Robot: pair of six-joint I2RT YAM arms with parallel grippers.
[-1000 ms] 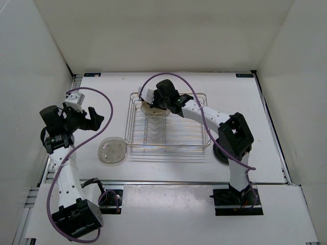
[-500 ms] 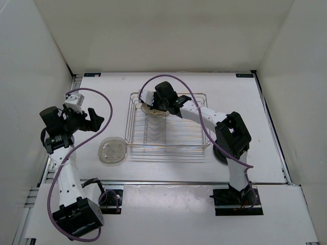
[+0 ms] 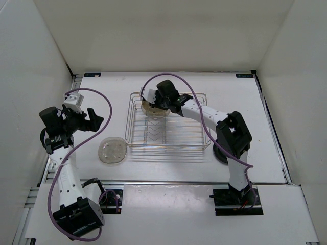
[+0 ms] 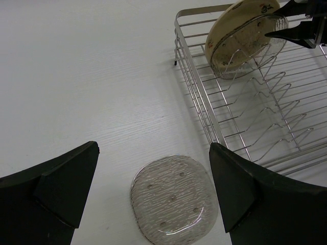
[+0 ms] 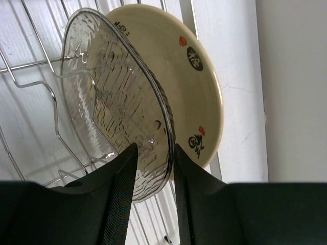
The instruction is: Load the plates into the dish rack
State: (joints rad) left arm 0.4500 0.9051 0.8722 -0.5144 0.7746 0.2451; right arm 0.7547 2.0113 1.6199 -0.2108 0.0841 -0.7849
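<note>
Table [image 3: 255,112]: right fingers [image 5: 115,204] straddle clear plate [image 5: 112,102] rim, dish rack [image 3: 179,133] far corner.

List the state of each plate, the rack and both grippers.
dish rack: holds two plates.
tan plate: upright at rack's far end.
racked clear plate: upright beside tan plate.
table clear plate: flat, left of rack.
left gripper: open, empty.
right gripper: straddles racked clear plate's rim; grip unclear.

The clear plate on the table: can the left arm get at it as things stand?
Probably yes. The plate lies flat on the table, apart from the rack, in front of the left arm's open fingers, with nothing between them.
</note>
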